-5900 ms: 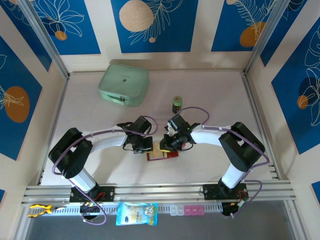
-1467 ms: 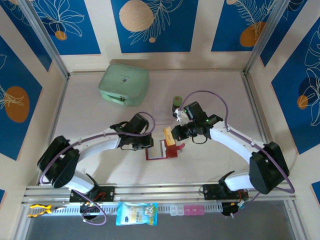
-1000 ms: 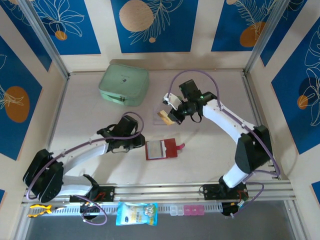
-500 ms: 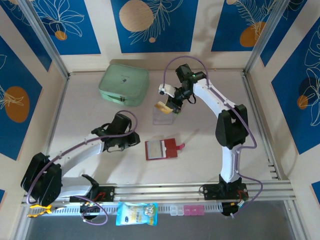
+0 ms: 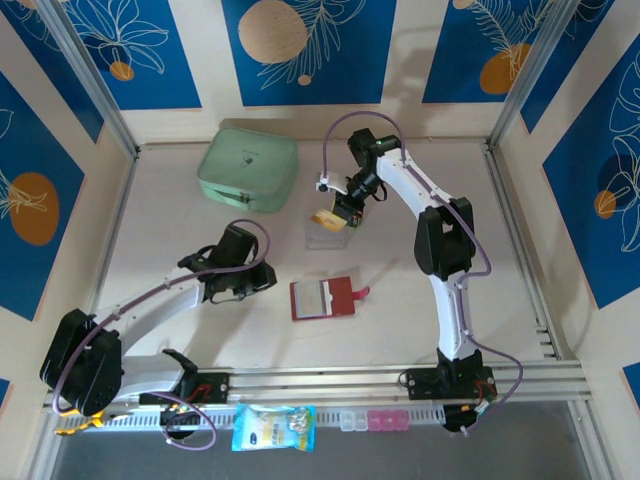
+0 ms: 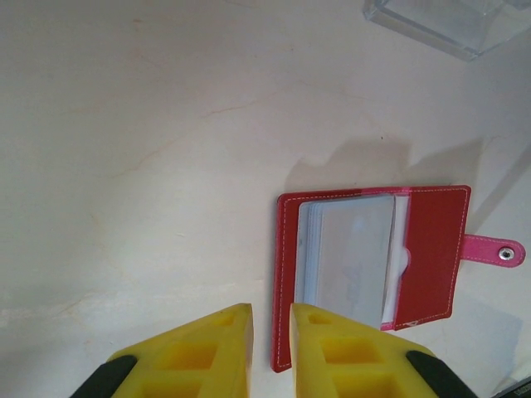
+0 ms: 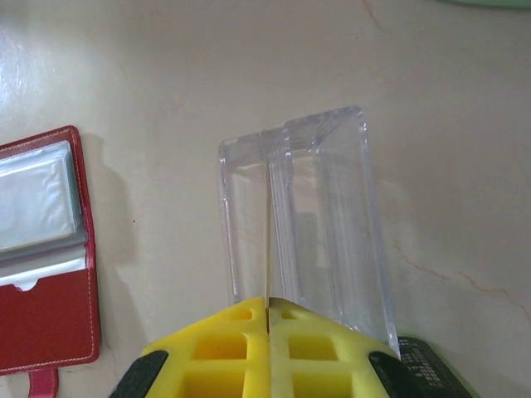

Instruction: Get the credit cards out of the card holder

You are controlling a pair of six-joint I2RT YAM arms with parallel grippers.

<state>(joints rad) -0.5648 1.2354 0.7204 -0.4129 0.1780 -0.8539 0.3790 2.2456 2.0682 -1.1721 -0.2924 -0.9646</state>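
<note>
Pale beige table, walled by blue floral panels, carries the card holder, which lies open and flat near the middle with its greyish sleeves facing up. Farther back, the right gripper is pinched tight on one credit card, held on edge over a clear box. Just left of the holder, the left gripper hangs with a narrow gap between its fingers, gripping nothing.

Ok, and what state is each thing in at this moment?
card holder: open flat, strap unfastened, sleeves look empty.
credit card: clamped in the right pincer, above the clear box.
clear box: open-topped, looks empty.
mint-green case: closed.
left pincer: slightly open, empty.
right pincer: shut on the credit card.
</note>
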